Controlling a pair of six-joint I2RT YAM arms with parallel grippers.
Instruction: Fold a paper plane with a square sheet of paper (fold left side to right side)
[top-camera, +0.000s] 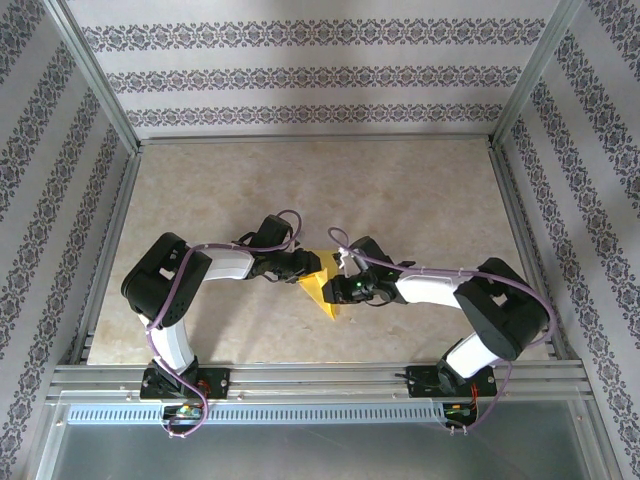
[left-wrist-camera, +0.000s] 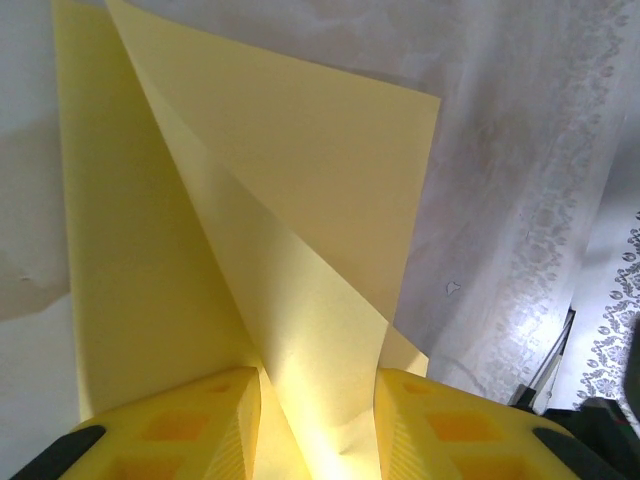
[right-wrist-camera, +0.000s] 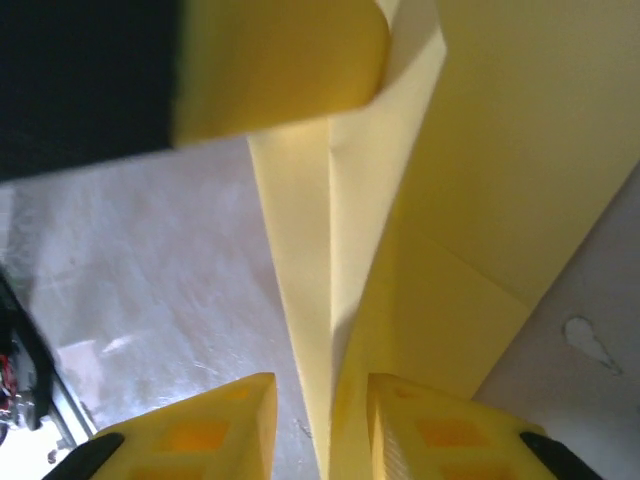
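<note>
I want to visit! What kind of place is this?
Probably a robot test booth: a left arm and right arm bolted at the edge of a table, with a metal frame and patterned walls around it.

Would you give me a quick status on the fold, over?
Left gripper open, paper between its jaws. Right gripper open, astride a folded edge. Paper partly folded, creases showing. Nothing in the way.
</note>
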